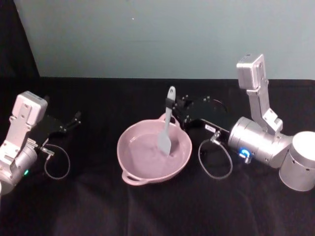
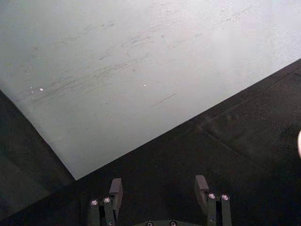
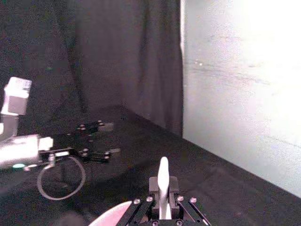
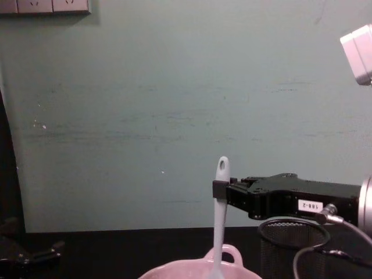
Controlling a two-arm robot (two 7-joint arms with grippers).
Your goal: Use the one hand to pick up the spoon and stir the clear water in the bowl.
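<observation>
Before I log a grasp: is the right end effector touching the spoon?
Touching. The chest view shows the right end effector clamped on the spoon, just below its holed tip.

The right gripper [image 1: 173,107] pinches the spoon [image 1: 166,132] upright, scoop down in the bowl [image 1: 129,169]; left gripper [image 1: 74,119] idles at left.

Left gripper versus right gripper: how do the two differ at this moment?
The right gripper is shut on the spoon by its handle; the left gripper is open and holds nothing. The right gripper reaches to the bowl rim, spoon scoop down inside it; the left gripper sits far left, apart from the bowl. Both are black, on silver wrists.
</observation>
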